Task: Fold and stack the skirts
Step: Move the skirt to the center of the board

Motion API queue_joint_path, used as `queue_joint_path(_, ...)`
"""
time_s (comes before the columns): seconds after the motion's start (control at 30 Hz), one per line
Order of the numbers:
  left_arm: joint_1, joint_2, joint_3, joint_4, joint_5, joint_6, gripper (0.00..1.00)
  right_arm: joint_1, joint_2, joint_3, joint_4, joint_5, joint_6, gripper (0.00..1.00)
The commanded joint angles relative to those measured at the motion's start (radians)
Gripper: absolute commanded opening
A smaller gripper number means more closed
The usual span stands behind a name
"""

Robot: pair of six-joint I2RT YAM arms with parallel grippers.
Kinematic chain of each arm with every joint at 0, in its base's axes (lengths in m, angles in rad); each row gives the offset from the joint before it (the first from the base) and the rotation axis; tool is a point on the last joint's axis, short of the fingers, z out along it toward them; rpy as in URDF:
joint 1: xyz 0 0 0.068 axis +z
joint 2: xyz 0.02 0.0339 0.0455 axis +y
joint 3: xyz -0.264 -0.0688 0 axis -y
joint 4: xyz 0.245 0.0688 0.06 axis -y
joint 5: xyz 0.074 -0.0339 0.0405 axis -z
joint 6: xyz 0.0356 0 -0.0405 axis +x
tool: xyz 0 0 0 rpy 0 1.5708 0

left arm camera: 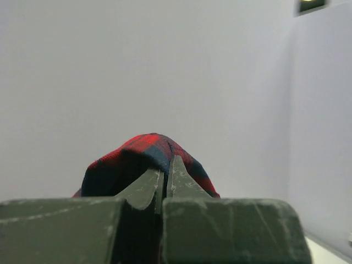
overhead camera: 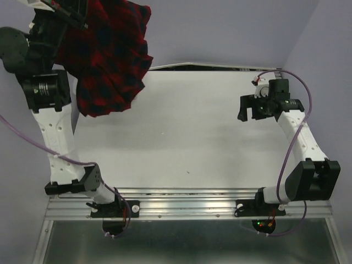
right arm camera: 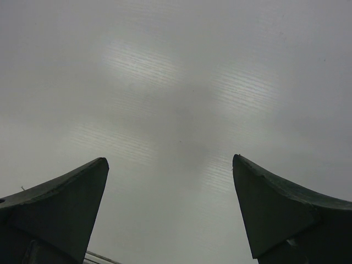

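White table [overhead camera: 192,137], red-navy plaid skirt [overhead camera: 110,55] dangling from clamped left gripper [left arm camera: 166,168], right gripper [right arm camera: 169,159] spread wide

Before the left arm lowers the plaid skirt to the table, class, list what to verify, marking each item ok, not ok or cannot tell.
1. Grip: the left gripper has its jaws shut on the plaid skirt, with cloth bulging past them: ok.
2. Cloth spread for folding: the plaid skirt hangs bunched: not ok.
3. Helper ready: the right gripper has its jaws wide open and empty, over the table: ok.
4. Arms apart: the right gripper sits far to the right of the plaid skirt: ok.
5. Hem off the table: the top view cannot settle it: cannot tell.
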Motion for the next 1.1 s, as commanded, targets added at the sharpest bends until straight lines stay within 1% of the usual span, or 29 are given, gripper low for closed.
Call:
queue_joint_path(0.0,-0.095,-0.125,-0.118,0.062,0.123,-0.040,0.00,0.000,-0.077,0.062,0.038,-0.045,-0.040,1.00)
queue_joint_path(0.03,-0.168,-0.155,-0.206,0.055,0.129,-0.026,0.00,0.000,-0.093,0.065,0.038,-0.047,-0.050,1.00)
queue_joint_path(0.13,-0.253,-0.247,-0.355,0.015,0.126,0.000,0.00,0.000,-0.110,0.073,0.035,-0.042,-0.060,1.00)
queue_joint_path(0.17,-0.303,-0.268,-0.474,0.009,0.120,0.011,0.00,0.000,-0.121,0.074,0.032,-0.044,-0.068,1.00)
queue_joint_path(0.2,-0.332,-0.295,-0.529,-0.007,0.100,0.032,0.00,0.000,-0.126,0.074,0.029,-0.047,-0.071,1.00)
queue_joint_path(0.23,-0.361,-0.305,-0.634,-0.037,0.056,0.070,0.00,0.000,-0.130,0.076,0.019,-0.055,-0.082,1.00)
queue_joint_path(0.3,-0.407,-0.318,-0.733,-0.045,0.025,0.107,0.00,0.000,-0.135,0.079,-0.001,-0.068,-0.097,1.00)
queue_joint_path(0.33,-0.450,-0.315,-0.806,-0.048,-0.027,0.123,0.00,0.000,-0.135,0.079,-0.011,-0.084,-0.118,1.00)
queue_joint_path(0.37,-0.470,-0.303,-0.833,-0.050,-0.054,0.155,0.00,0.000,-0.134,0.079,-0.035,-0.093,-0.132,1.00)
queue_joint_path(0.4,-0.506,-0.261,-0.851,-0.056,-0.078,0.173,0.00,0.000,-0.129,0.076,-0.047,-0.104,-0.151,1.00)
queue_joint_path(0.43,-0.518,-0.234,-0.851,-0.070,-0.108,0.183,0.00,0.000,-0.126,0.073,-0.057,-0.105,-0.151,1.00)
queue_joint_path(0.47,-0.523,-0.165,-0.851,-0.083,-0.124,0.187,0.00,0.000,-0.121,0.068,-0.075,-0.107,-0.165,1.00)
queue_joint_path(0.5,-0.526,-0.164,-0.841,-0.083,-0.118,0.194,0.00,0.000,-0.114,0.067,-0.084,-0.105,-0.169,1.00)
queue_joint_path(0.53,-0.530,-0.082,-0.798,-0.117,-0.115,0.201,0.00,0.000,-0.100,0.067,-0.093,-0.111,-0.181,1.00)
queue_joint_path(0.6,-0.540,0.013,-0.734,-0.175,-0.075,0.232,0.01,0.000,-0.084,0.065,-0.110,-0.112,-0.186,1.00)
queue_joint_path(0.63,-0.546,0.109,-0.691,-0.262,-0.069,0.264,0.03,0.000,-0.077,0.064,-0.110,-0.101,-0.191,1.00)
queue_joint_path(0.67,-0.553,0.156,-0.605,-0.312,-0.041,0.304,0.06,0.000,-0.065,0.062,-0.107,-0.095,-0.194,1.00)
queue_joint_path(0.7,-0.558,0.196,-0.557,-0.359,-0.042,0.330,0.12,0.000,-0.060,0.062,-0.106,-0.089,-0.195,1.00)
queue_joint_path(0.73,-0.561,0.261,-0.514,-0.451,-0.047,0.374,0.15,0.000,-0.057,0.061,-0.101,-0.078,-0.200,1.00)
queue_joint_path(0.77,-0.561,0.285,-0.439,-0.490,-0.049,0.391,0.18,0.000,-0.049,0.058,-0.091,-0.076,-0.200,1.00)
queue_joint_path(0.83,-0.558,0.320,-0.344,-0.575,-0.068,0.459,0.23,0.000,-0.038,0.056,-0.081,-0.079,-0.206,1.00)
queue_joint_path(0.87,-0.546,0.322,-0.321,-0.593,-0.082,0.477,0.32,0.000,-0.022,0.054,-0.071,-0.082,-0.205,1.00)
queue_joint_path(0.93,-0.517,0.296,-0.287,-0.613,-0.095,0.487,0.46,0.000,0.004,0.057,-0.064,-0.095,-0.200,1.00)
queue_joint_path(0.97,-0.495,0.278,-0.287,-0.611,-0.087,0.482,0.57,0.000,0.020,0.064,-0.058,-0.116,-0.188,1.00)
queue_joint_path(1.0,-0.462,0.227,-0.296,-0.604,-0.075,0.494,0.88,0.000,0.050,0.077,-0.052,-0.131,-0.177,1.00)
queue_joint_path(1.03,-0.451,0.199,-0.310,-0.597,-0.084,0.512,0.98,0.000,0.067,0.087,-0.047,-0.166,-0.157,1.00)
queue_joint_path(1.07,-0.448,0.163,-0.354,-0.588,-0.126,0.531,0.99,0.000,0.084,0.099,-0.038,-0.183,-0.145,1.00)
